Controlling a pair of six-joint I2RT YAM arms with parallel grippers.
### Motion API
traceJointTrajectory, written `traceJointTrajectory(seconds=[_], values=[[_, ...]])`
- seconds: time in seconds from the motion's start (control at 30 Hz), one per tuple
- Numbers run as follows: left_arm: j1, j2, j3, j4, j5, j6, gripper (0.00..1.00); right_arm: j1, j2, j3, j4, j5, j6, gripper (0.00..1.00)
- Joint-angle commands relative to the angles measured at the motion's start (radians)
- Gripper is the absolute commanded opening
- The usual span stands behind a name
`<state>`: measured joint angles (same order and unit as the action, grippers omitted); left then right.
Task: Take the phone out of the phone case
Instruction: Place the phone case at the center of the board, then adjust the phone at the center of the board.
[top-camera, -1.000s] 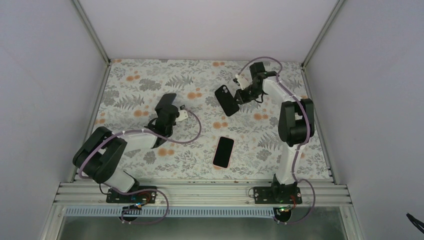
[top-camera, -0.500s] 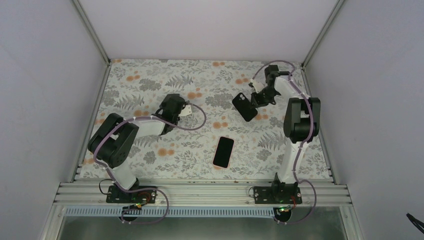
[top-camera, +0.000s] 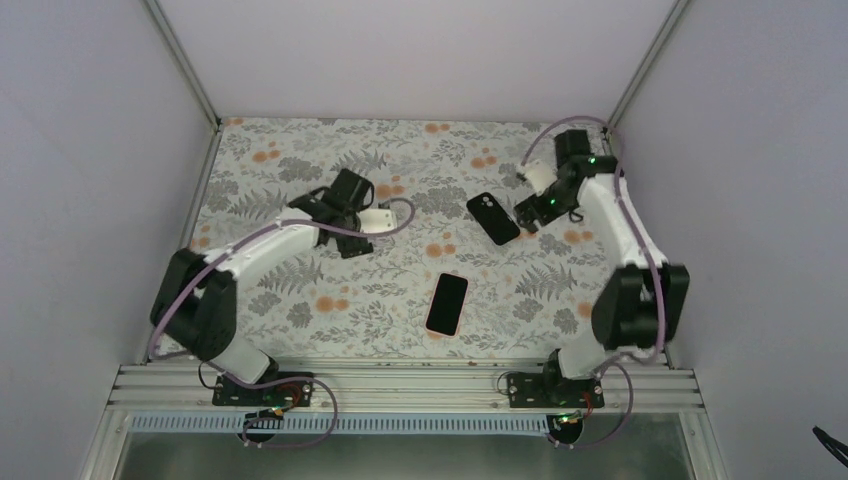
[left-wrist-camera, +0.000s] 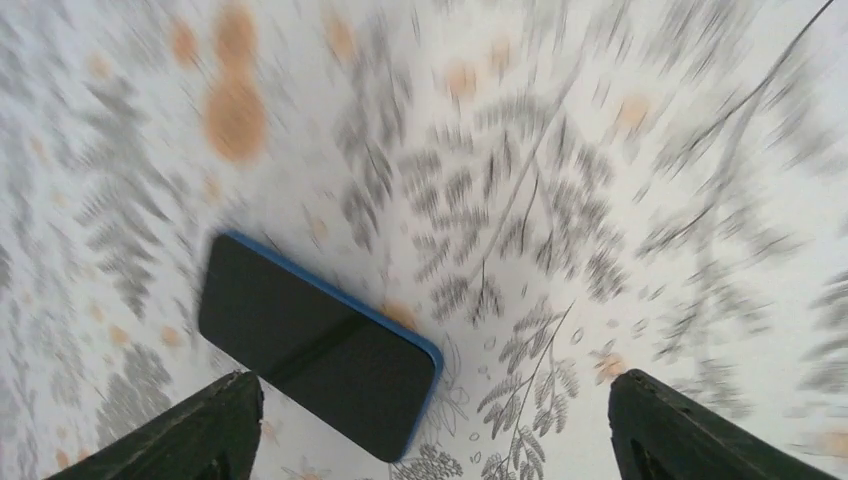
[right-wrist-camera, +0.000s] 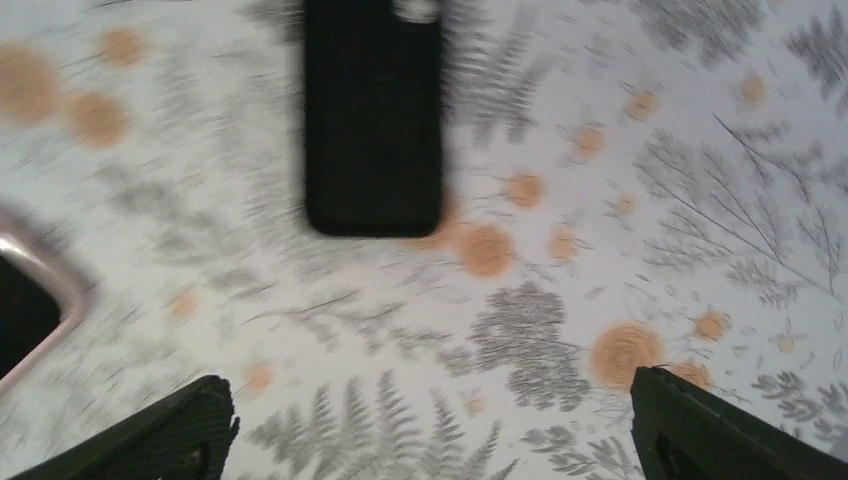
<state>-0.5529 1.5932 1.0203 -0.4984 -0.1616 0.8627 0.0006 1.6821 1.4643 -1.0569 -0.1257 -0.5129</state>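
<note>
A phone (left-wrist-camera: 315, 345) with a blue rim and a dark screen lies flat on the floral table, just ahead of my left gripper (left-wrist-camera: 432, 380). That gripper is open, its fingers wide apart and holding nothing. In the top view the left gripper (top-camera: 345, 225) hides this phone. The black phone case (right-wrist-camera: 372, 120) lies flat with its camera cutout at the far end, beyond my open right gripper (right-wrist-camera: 428, 380). From above, the case (top-camera: 493, 218) sits just left of the right gripper (top-camera: 530, 212).
A second phone with a pink rim (top-camera: 447, 303) lies near the table's front middle; its corner (right-wrist-camera: 25, 305) shows at the left edge of the right wrist view. Grey walls enclose the table on three sides, and the arms' base rail (top-camera: 400, 385) runs along the near edge.
Both grippers have opened. The right arm swung right and set the black case down on the table. The left arm moved right and toward the front and let go of the dark thing it held.
</note>
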Motion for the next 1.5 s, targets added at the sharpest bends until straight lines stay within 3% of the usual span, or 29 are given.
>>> traceJointTrajectory(seconds=[0.0, 0.07, 0.2, 0.3, 0.43, 0.6, 0.73, 0.9, 1.17, 1.47], values=[[0.009, -0.147, 0.213, -0.371, 0.350, -0.135, 0.88, 0.238, -0.227, -0.183, -0.077, 0.008, -0.092, 0.99], [0.043, -0.201, 0.311, -0.429, 0.435, -0.163, 0.98, 0.373, -0.292, -0.254, -0.082, 0.020, -0.062, 1.00], [0.106, -0.291, 0.431, -0.447, 0.459, -0.215, 1.00, 0.601, -0.340, -0.321, 0.016, 0.001, 0.010, 1.00], [0.116, -0.358, 0.423, -0.392, 0.377, -0.253, 1.00, 0.738, -0.333, -0.357, 0.108, 0.060, 0.051, 1.00], [0.149, -0.425, 0.346, -0.323, 0.306, -0.278, 1.00, 0.852, -0.330, -0.420, 0.153, 0.105, -0.024, 1.00], [0.204, -0.488, 0.262, -0.280, 0.273, -0.271, 1.00, 0.877, -0.486, -0.567, 0.176, 0.035, -0.326, 1.00], [0.224, -0.516, 0.219, -0.277, 0.272, -0.274, 1.00, 0.877, -0.604, -0.729, 0.321, 0.111, -0.443, 1.00], [0.245, -0.532, 0.187, -0.258, 0.273, -0.275, 1.00, 0.882, -0.654, -0.831, 0.472, 0.102, -0.495, 1.00], [0.273, -0.544, 0.163, -0.252, 0.289, -0.265, 1.00, 0.901, -0.572, -0.934, 0.654, 0.130, -0.546, 1.00], [0.328, -0.555, 0.112, -0.220, 0.336, -0.232, 1.00, 0.949, -0.454, -0.944, 0.761, 0.157, -0.502, 1.00]])
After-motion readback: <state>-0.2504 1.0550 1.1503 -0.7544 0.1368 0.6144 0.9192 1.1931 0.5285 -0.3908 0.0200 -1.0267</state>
